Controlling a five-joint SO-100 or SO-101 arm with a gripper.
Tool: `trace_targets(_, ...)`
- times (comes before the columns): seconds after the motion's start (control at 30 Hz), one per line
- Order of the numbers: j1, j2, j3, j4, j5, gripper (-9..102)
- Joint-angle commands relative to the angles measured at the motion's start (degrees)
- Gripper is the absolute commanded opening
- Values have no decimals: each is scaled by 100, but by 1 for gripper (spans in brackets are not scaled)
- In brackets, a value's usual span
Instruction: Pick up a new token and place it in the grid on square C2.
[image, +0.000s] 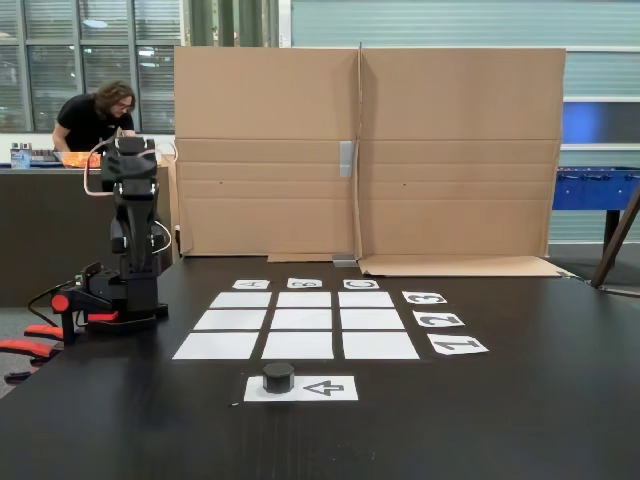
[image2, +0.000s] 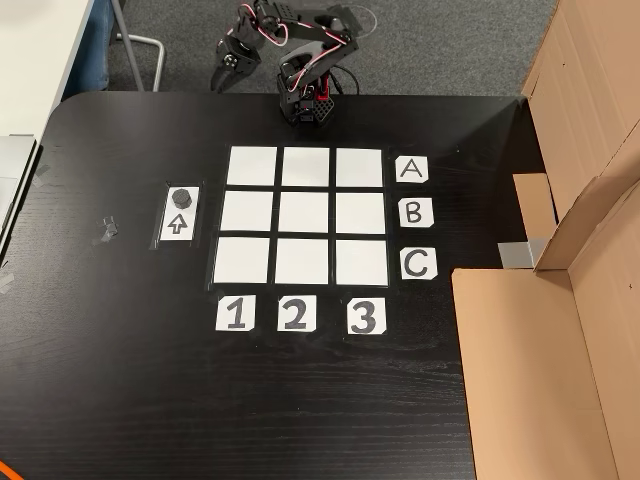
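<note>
token (image2: 181, 196) sitting on the arrow sheet (image2: 179, 224) off to the left in the top-down fixed view, grid (image2: 304, 215) lying bare beside it, C2 square (image2: 302, 262) waiting, arm (image2: 300, 55) folding up behind, gripper state, honestly can't tell

Table (image2: 120, 380): black wood-grain finish, matt w/ slight sheen, fine texture visible in a fixed view. Grid (image2: 304, 215): plain white paper, matt, flat; letter/number cards (image2: 413, 212) same paper w/ dark print. Arrow sheet (image: 322, 388), lower centre: white paper, looks taped at edges. Token (image: 278, 377): black, matt, looks plastic. Arm (image: 130, 240), left of frame: black plastic body, red parts near base. Backdrop (image: 450, 150): brown corrugated cardboard, rough matt, creased. Grey tape bit (image2: 105, 230) left on table.
</note>
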Motion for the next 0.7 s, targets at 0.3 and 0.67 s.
trace_targets(0.3, 18, -2681, -2786, 1283, -97, 40)
trace_targets(0.67, -272, -4526, -4368, 1934, -97, 41)
